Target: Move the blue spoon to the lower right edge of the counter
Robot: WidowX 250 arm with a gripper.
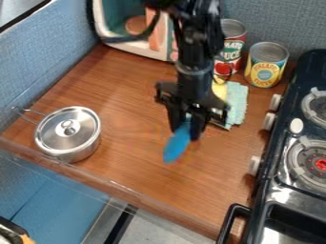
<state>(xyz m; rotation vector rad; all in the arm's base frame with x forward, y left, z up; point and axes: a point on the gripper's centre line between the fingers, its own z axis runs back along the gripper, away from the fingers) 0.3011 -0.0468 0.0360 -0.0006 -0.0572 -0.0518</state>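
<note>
Blue spoon (176, 146) in the black hand (187, 131), its handle mostly hidden

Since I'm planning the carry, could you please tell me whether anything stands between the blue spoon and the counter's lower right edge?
Nothing visible stands between the blue spoon and the brown wooden counter's lower right edge, though the black stove handle juts out beside that corner.
</note>
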